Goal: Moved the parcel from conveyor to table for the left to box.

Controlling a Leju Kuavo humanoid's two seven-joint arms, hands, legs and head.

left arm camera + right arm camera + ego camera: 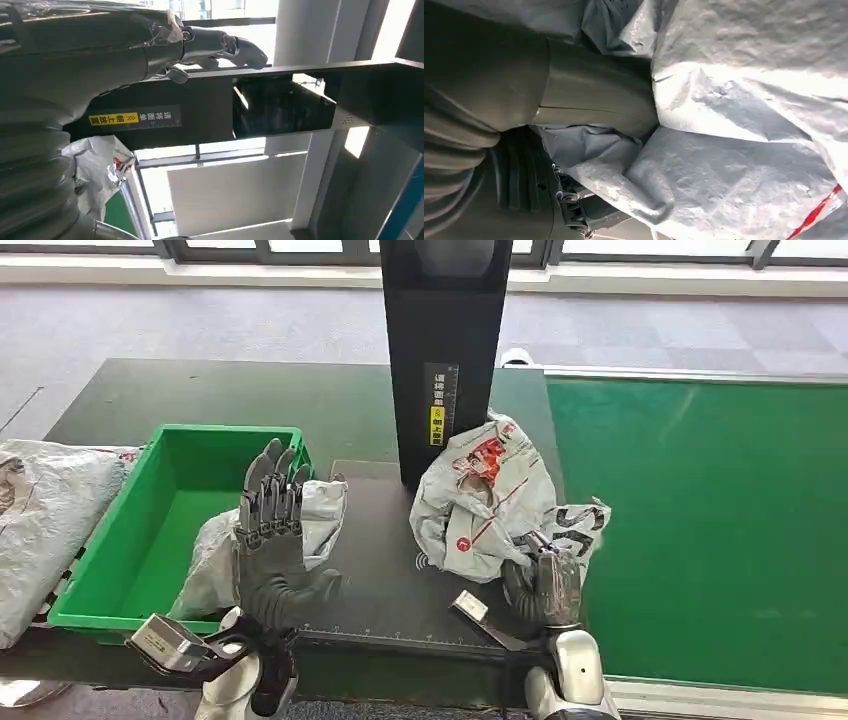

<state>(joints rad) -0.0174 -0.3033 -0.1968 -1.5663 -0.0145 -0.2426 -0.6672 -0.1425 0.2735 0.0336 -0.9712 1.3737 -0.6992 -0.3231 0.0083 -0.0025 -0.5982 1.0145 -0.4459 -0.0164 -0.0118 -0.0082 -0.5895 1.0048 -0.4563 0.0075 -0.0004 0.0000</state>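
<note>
While the right hand grips the crinkled white plastic parcel on the dark table just beside the green conveyor, the left hand is raised, fingers straight and empty, by the green crate. Left wrist view: black scanner post with yellow label. Right wrist view: thumb pressed into wrinkled woven parcel skin.

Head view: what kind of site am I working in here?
Likely a parcel-sorting station: a green conveyor belt, a black scanner post on a dark table, and a green crate beside bagged parcels.
</note>
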